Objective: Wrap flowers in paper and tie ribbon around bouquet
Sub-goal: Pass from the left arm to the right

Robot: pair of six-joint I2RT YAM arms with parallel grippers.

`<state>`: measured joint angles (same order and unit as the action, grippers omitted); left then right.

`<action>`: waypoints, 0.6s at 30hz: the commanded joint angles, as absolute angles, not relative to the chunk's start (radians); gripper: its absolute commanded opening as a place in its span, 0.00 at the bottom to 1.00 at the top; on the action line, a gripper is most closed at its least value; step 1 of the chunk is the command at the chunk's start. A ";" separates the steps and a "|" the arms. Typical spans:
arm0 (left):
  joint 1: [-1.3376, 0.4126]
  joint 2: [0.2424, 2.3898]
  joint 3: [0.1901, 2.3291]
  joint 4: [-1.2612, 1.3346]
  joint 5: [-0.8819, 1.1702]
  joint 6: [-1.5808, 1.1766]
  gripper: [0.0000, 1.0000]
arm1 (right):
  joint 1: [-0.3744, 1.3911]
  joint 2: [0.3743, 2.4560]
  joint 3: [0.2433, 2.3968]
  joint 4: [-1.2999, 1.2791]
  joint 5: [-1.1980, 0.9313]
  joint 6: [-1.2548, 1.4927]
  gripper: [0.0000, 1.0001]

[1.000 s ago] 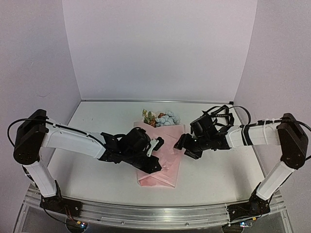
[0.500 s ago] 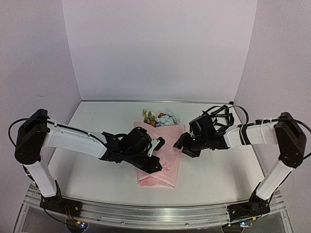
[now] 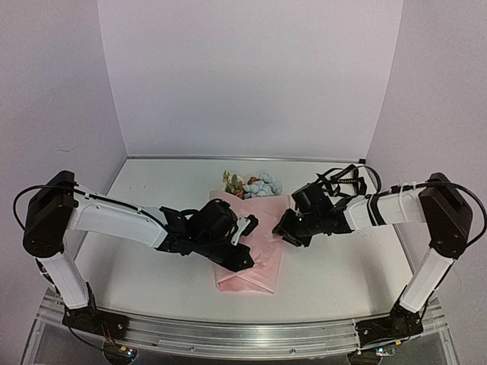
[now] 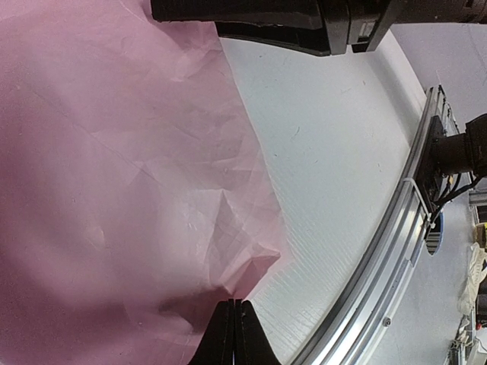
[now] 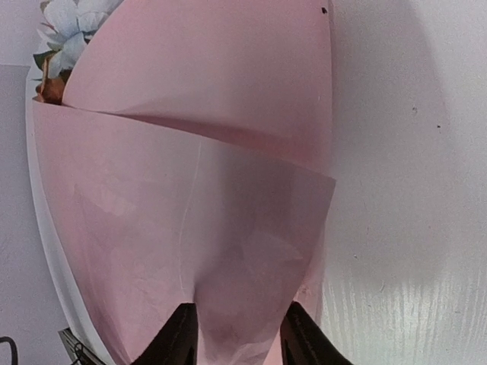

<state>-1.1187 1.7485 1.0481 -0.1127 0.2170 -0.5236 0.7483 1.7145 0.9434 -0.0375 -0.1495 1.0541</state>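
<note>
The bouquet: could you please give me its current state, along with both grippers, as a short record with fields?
bouquet: lying on the table, flowers poking out the far end
paper: pink, folded in overlapping flaps
left gripper: shut, at the paper's edge
right gripper: open, fingers either side of the paper's edge

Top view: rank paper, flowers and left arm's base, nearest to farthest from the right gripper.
From the right gripper:
1. paper: just to its left, with the paper's right edge between the jaws.
2. flowers: farther back and slightly left, at the paper's far end.
3. left arm's base: far left, at the table's near edge.
</note>
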 commanded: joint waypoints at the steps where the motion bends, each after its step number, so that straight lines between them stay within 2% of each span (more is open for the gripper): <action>1: -1.122 1.741 1.089 -0.095 0.234 -0.510 0.02 | 0.741 1.735 0.997 -0.008 -0.136 1.069 0.25; 4: -1.122 1.742 1.090 -0.095 0.247 -0.507 0.04 | 0.738 1.732 1.004 -0.008 -0.136 1.065 0.09; 6: -1.122 1.738 1.089 -0.095 0.255 -0.503 0.10 | 0.735 1.731 1.012 -0.008 -0.142 1.053 0.00; 11: -1.121 1.675 1.071 -0.102 0.245 -0.505 0.33 | 0.712 1.730 1.042 -0.052 -0.169 0.970 0.00; 15: -1.117 1.605 1.036 -0.119 0.214 -0.512 0.35 | 0.677 1.749 1.079 -0.081 -0.221 0.903 0.00; 18: -1.102 1.575 0.987 -0.124 0.204 -0.529 0.29 | 0.665 1.764 1.103 -0.100 -0.258 0.887 0.00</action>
<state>-1.1181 1.6563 1.0331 -0.1252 0.2316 -0.5220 0.6846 1.7370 1.0452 -0.0630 -0.2046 0.9536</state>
